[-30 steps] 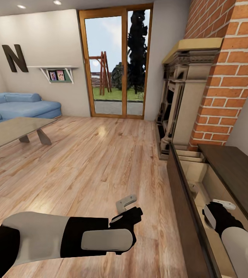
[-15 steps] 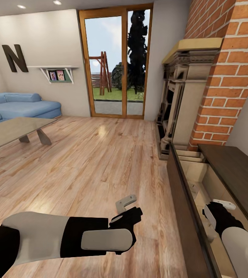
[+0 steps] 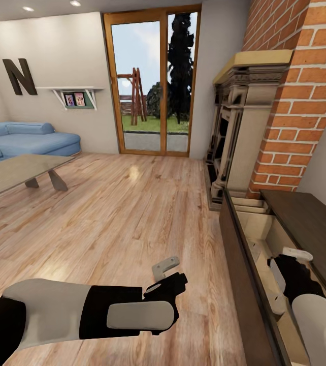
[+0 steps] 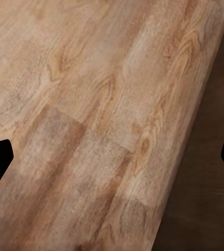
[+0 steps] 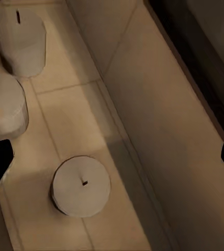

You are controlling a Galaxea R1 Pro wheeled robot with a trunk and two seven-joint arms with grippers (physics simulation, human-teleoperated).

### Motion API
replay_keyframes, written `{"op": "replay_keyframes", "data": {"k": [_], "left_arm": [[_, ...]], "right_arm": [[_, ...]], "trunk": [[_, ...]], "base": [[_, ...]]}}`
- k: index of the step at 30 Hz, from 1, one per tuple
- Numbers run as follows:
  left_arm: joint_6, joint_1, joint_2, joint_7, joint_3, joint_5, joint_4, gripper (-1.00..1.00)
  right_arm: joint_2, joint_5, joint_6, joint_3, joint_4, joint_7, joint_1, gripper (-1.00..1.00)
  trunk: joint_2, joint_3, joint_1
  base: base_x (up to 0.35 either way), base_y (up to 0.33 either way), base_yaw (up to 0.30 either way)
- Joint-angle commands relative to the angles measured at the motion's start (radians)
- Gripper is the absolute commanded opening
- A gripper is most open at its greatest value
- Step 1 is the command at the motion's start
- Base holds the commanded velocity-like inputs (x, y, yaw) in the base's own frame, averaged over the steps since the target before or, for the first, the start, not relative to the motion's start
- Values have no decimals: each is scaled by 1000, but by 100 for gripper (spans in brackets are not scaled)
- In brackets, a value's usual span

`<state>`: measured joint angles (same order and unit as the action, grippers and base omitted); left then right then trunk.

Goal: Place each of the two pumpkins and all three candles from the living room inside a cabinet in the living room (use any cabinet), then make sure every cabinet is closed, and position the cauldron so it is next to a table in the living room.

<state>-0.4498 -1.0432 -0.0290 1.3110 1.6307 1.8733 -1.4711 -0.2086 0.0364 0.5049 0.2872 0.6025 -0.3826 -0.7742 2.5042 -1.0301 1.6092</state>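
Below right pincer [image 5: 112,157]: three candles [image 5: 81,186].

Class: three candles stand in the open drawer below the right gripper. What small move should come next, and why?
Probably lift the right gripper straight out of the cabinet drawer. Its fingers look spread and empty, with all three candles standing free on the tan floor, so the drawer can then be shut.

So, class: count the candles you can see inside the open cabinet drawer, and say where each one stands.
3. All stand upright on the drawer floor in the right wrist view: one candle apart from the others, a second at the picture's edge, a third just beyond it. Others may be hidden.
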Motion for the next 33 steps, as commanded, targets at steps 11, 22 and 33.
{"op": "replay_keyframes", "data": {"k": [11,22,33], "left_arm": [[-4,-1,-1,-2,1,2,0,100],[-4,-1,-3,3,15,1,2,100],[-4,-1,-3,4,42,0,4,100]], "right_arm": [[73,2,10,2,364,-2,114,100],[208,47,17,0,730,-10,341,100],[224,58,14,-3,756,-8,367,100]], "trunk": [[0,-1,0],[0,-8,0],[0,-15,0]], "base": [[0,0,0],[-12,48,104],[-66,299,101]]}}
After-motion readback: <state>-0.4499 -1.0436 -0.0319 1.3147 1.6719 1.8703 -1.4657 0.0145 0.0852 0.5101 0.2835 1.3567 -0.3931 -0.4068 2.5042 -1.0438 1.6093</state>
